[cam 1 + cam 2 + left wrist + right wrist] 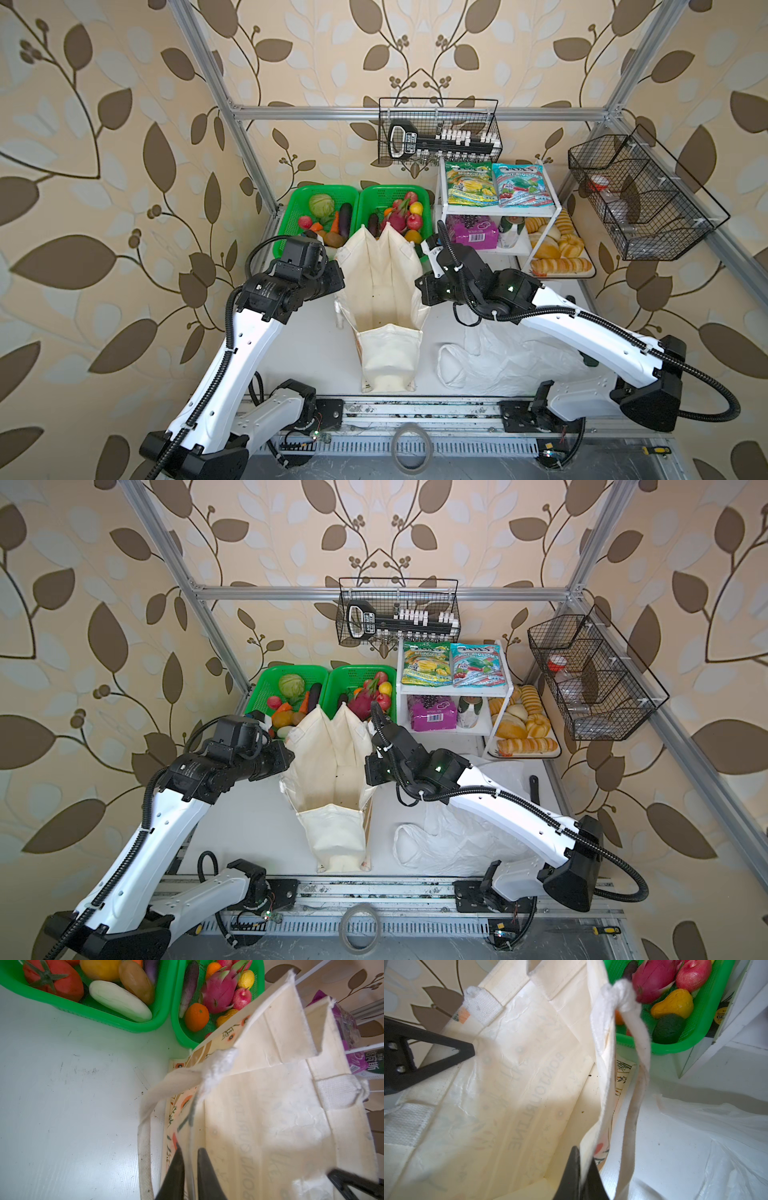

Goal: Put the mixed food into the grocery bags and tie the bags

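Note:
The cream cloth tote (382, 291) (332, 771) stands open mid-table. My left gripper (190, 1148) is shut on its left rim, and my right gripper (583, 1155) is shut on its right rim. The tote's inside (508, 1095) holds nothing I can see. The white plastic bag (498, 361) (695, 1136) lies flat to its right. Dragon fruit (397, 218) (220, 991), red apple (693, 972) and yellow-orange pear-shaped fruit (672, 1003) lie in the right green basket. The blue pouch (523, 185) tops the shelf; the purple packet (473, 232) and green can (509, 230) sit below.
Two green baskets (291, 195) of toy produce stand just behind the tote. The white shelf (442, 208) carries a green-yellow pouch (469, 185), with bread loaves (557, 249) on a tray at its right. Wire baskets (640, 199) hang on the frame.

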You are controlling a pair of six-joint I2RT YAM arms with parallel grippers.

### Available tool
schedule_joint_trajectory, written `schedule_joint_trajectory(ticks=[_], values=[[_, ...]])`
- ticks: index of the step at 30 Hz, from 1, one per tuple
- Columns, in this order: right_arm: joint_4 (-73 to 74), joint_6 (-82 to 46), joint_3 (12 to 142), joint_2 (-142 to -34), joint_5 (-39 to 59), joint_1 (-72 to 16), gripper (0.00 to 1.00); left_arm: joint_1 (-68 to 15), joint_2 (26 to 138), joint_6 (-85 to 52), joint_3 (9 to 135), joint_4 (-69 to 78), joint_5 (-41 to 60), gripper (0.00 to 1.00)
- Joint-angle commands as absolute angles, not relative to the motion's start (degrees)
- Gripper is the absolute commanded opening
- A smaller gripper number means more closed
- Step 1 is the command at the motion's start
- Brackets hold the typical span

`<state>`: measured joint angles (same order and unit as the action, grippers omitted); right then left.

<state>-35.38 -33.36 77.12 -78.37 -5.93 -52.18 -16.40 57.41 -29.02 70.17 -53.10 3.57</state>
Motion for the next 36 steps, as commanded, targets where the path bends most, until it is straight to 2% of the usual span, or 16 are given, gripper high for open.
schedule_joint_trajectory(ticks=[1,3,7,11,14,17,20,22,25,26,29,36], values=[[-32.2,-31.8,76.5,-77.5,-3.0,-51.6,0.19,-16.0,55.7,-26.2,71.1,-50.5,1.2,0.31],[-32.6,-32.0,76.8,-76.8,-1.7,-51.3,0.33,-16.0,55.3,-25.7,72.1,-51.6,1.1,0.53],[-33.1,-32.4,77.2,-71.6,-4.6,-50.6,0.53,-16.1,53.6,-24.1,75.3,-53.5,1.0,0.73],[-33.2,-32.0,75.3,-62.8,-13.6,-47.1,0.68,-16.1,51.6,-23.4,79.0,-54.6,0.1,0.85],[-31.7,-31.2,71.4,-55.7,-17.7,-40.5,0.72,-16.1,50.2,-22.8,80.9,-53.7,1.9,0.9],[-28.9,-28.0,64.2,-49.5,-19.2,-32.3,0.74,-16.1,50.7,-22.2,83.6,-53.4,9.8,0.92],[-19.0,-18.6,53.4,-43.9,-17.9,-23.9,0.74,-16.1,51.5,-23.9,85.0,-52.0,17.7,0.92],[-8.7,-12.5,44.8,-40.8,-17.5,-19.8,0.71,-16.1,51.9,-25.9,84.8,-49.6,22.8,0.92],[8.2,-7.6,34.0,-39.3,-14.9,-14.3,0.62,-16.2,52.5,-28.6,84.1,-46.7,28.1,0.95],[13.9,-7.1,31.3,-39.9,-12.4,-12.0,0.59,-16.3,52.8,-29.1,84.0,-46.3,29.0,0.99],[25.3,-5.2,26.9,-44.6,-6.6,-8.2,0.57,-16.8,53.2,-29.4,83.4,-45.4,29.0,0.99],[39.3,3.4,25.7,-56.9,-2.9,-7.8,0.56,-17.1,54.2,-27.7,83.7,-44.5,28.1,0.99]])
